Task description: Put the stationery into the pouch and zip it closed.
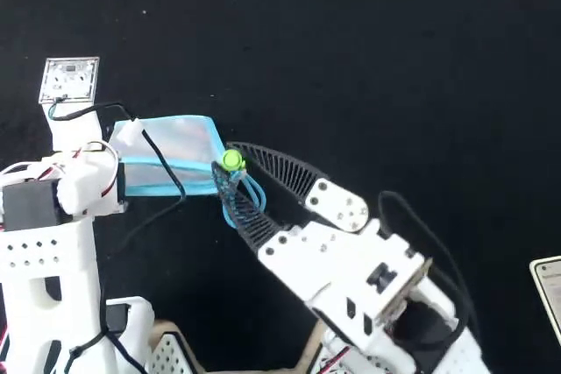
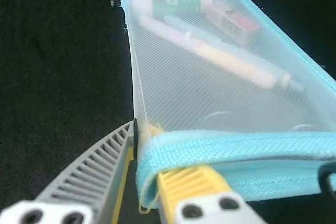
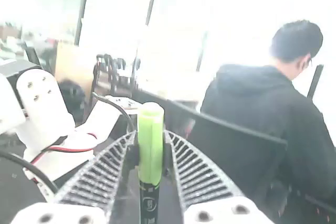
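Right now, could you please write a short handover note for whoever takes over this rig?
Left gripper: shut on the pouch at its edge.
Right gripper: shut on a green marker, held at the pouch's other end.
Done: a pen, an eraser and a tube are inside the pouch.
Left: put the marker in, then zip the pouch closed.

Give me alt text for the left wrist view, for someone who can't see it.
The left end effector clamps the blue-trimmed edge of a translucent mesh pouch, seen against a black table. Inside the pouch are a pale pen, a white eraser and a green-labelled tube.
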Motion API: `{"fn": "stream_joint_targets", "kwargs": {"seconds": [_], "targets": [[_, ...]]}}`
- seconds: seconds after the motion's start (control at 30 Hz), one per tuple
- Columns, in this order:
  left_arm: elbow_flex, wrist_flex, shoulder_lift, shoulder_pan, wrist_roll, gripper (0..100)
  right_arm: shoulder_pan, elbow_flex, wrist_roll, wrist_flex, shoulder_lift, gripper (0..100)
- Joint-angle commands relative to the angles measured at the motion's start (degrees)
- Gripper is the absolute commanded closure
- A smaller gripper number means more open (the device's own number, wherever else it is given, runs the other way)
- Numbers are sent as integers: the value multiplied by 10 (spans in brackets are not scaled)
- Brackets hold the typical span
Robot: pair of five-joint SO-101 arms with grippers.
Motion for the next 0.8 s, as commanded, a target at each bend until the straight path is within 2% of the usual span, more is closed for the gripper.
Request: {"fn": "stream_joint_targets", "kwargs": {"seconds": [0.0, 0.13, 0.33, 0.43, 0.7, 0.77], "targets": [[9, -18, 6, -3, 5, 970, -6, 71, -3, -69, -55, 987], [9, -18, 6, -3, 5, 970, -18, 141, -3, -110, -93, 987], [9, -18, 6, -3, 5, 970, -78, 197, 2, -123, -118, 987], [9, -18, 6, -3, 5, 970, -81, 224, 3, -135, -115, 987], [9, -18, 6, -3, 5, 970, -80, 317, 3, -261, -113, 987], [9, -18, 6, -3, 5, 970, -80, 348, 23, -273, -113, 987]]}}
